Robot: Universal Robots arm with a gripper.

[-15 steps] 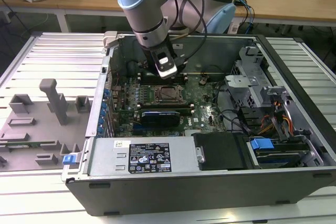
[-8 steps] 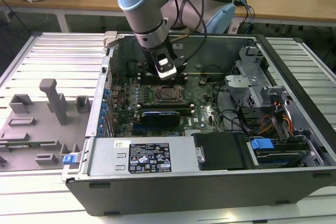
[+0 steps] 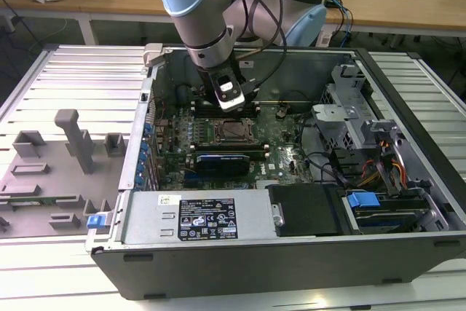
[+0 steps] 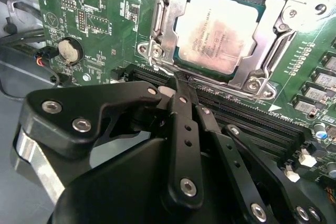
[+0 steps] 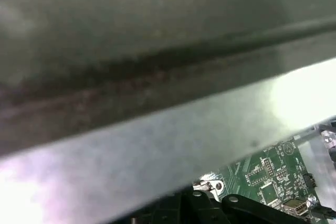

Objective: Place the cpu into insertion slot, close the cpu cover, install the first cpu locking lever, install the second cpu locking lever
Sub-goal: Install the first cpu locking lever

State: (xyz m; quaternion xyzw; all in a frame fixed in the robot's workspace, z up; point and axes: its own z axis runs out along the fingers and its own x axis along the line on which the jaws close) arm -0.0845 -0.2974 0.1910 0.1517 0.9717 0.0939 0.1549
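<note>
Over the green board (image 4: 105,19), my arm (image 3: 204,5) angles down into the open steel case (image 3: 291,271). My tool (image 4: 181,92) has its black fingers pressed together on nothing, beside the long memory slots (image 4: 252,121). Just past them, the flat grey chip (image 4: 223,30) lies inside the thin silvery cover (image 4: 161,24).

faint print on the cpu (image 4: 220,35), power-supply label (image 3: 209,220) (white-on-black), none legible

Slatted silver metal table (image 3: 80,71), open computer case (image 3: 291,267) lying on its side on it, centre to the exterior view's right, grey fixture plate (image 3: 36,205) with raised blocks and one upright post (image 3: 74,138) just beside the case, exterior view's left.
</note>
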